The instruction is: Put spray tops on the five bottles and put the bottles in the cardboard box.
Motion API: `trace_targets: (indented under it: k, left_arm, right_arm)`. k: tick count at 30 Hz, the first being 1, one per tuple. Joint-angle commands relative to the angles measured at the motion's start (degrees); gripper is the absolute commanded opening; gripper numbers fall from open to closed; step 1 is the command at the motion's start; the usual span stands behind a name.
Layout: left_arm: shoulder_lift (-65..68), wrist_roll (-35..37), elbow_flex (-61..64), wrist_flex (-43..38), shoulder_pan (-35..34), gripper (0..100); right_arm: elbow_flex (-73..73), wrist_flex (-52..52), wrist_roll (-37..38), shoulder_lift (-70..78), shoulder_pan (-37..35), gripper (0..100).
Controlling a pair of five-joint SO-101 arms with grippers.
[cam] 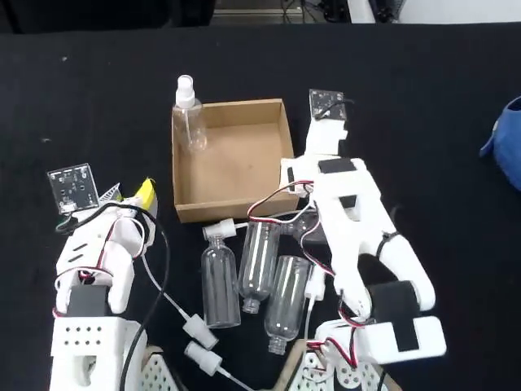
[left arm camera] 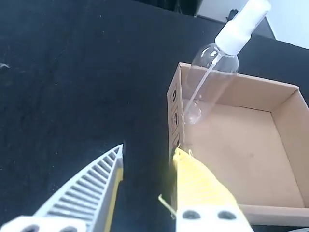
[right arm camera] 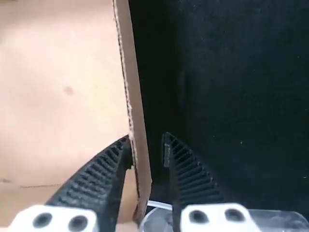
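Observation:
The cardboard box (cam: 228,159) sits mid-table with one capped spray bottle (cam: 189,114) standing in its far left corner. The same bottle (left arm camera: 212,72) rises over the box (left arm camera: 251,145) in the left wrist view. My left gripper (left arm camera: 149,150) is open and holds nothing, just outside the box's left wall (cam: 129,191). My right gripper (right arm camera: 146,141) is narrowly open, one finger on each side of the box's right wall (right arm camera: 130,96), also seen from above (cam: 291,175). In front of the box lie a capped bottle (cam: 220,277) and two uncapped bottles (cam: 259,261) (cam: 286,301).
Two loose spray tops (cam: 199,330) (cam: 203,358) lie near the front edge between the arms, and another (cam: 316,285) lies under the right arm. A clear bottle (right arm camera: 217,220) lies just below the right gripper. A blue object (cam: 509,142) sits at the right edge.

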Motion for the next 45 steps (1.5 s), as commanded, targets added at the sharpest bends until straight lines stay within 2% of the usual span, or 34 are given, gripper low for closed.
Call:
trace_targets:
  k: [1, 5, 13, 28, 32, 45]
  left_arm:
    - [-1.1, 0.2, -0.8, -1.1, -0.1, 3]
    - [-1.1, 0.2, -0.8, -1.1, -0.5, 3]
    - [-1.0, 0.2, -0.7, -1.2, -0.5, 3]
    - [-1.5, -0.2, 0.0, -1.6, -0.5, 3]
    - [-1.5, -2.4, 0.5, -2.6, -0.5, 3]
    - [-1.4, -2.4, 0.5, -2.8, -0.5, 3]
  right_arm:
    - [-3.1, 1.6, 0.1, 0.1, -0.6, 3.5]
    - [-3.0, 2.6, 3.3, 0.3, -0.9, 1.0]
    - [-1.7, 2.7, 4.0, 0.1, -0.9, 1.0]
    - [-1.9, 5.3, 3.5, -0.1, -1.1, 1.0]
    - [-1.5, 7.0, 3.5, -3.3, -3.6, 1.0]
    - [0.0, 5.4, 3.6, -4.1, -4.0, 1.3]
